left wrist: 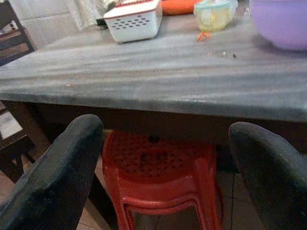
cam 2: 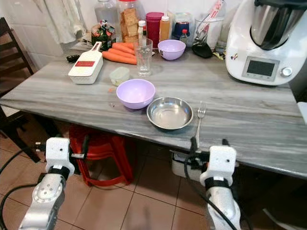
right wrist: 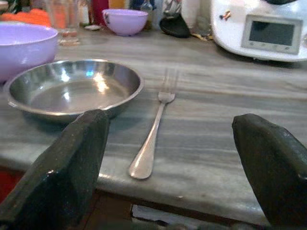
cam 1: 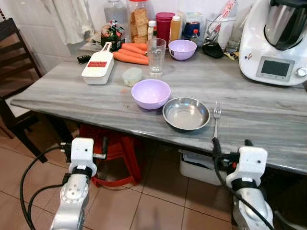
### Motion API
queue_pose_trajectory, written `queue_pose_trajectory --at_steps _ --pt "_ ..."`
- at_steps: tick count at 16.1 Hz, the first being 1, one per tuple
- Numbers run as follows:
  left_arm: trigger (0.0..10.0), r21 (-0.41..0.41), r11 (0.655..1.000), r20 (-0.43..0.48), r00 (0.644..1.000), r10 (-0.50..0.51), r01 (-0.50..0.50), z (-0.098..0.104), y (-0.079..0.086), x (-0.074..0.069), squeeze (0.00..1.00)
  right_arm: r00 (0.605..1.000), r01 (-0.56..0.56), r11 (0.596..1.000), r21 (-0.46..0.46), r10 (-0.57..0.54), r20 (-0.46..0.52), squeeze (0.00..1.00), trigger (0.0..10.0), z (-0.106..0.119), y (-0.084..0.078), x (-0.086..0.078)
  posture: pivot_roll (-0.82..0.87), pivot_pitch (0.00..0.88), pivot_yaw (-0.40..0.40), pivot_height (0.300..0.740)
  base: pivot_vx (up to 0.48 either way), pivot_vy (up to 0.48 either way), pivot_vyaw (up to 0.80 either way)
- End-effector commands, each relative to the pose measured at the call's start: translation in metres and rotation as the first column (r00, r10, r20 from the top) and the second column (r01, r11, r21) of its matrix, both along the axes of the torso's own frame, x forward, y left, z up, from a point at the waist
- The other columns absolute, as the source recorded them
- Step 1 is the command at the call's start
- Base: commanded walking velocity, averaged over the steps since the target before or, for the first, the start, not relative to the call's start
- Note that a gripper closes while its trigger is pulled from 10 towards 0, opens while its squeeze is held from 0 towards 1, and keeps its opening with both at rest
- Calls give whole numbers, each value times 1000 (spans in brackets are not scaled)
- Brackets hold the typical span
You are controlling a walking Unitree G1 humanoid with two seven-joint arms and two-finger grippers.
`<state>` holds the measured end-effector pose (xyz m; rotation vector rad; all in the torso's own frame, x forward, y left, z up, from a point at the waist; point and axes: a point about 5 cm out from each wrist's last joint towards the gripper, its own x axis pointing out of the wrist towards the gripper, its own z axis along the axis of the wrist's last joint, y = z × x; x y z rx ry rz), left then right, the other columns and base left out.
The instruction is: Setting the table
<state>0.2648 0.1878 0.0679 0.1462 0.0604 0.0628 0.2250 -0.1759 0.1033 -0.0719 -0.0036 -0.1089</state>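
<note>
Fork [right wrist: 152, 129] beside steel plate [right wrist: 72, 91] — right tool [right wrist: 168, 163] spread, apparently empty.

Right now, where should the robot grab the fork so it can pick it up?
Probably by the handle end of the fork: it lies flat, handle reaching almost to the table's near edge, tines pointing away. The open right gripper faces it from that edge, and the steel plate crowds the fork's left side.

Bare table [cam 1: 268, 115] right of fork [cam 1: 217, 116]; steel plate [cam 1: 186, 113] left.
</note>
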Motion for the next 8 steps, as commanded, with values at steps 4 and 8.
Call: queue_pose_trajectory --at_steps 4,8 --pt "10000 1 999 17 999 -46 46 4 -14 3 0 1000 -22 1000 -5 22 19 0 10000 7 1 3 -57 0 8 740 0 0 -450" --pt "10000 1 998 32 998 -60 60 10 -18 14 0 999 -24 1000 -10 25 44 0 10000 13 2 15 -68 0 19 740 0 0 -456"
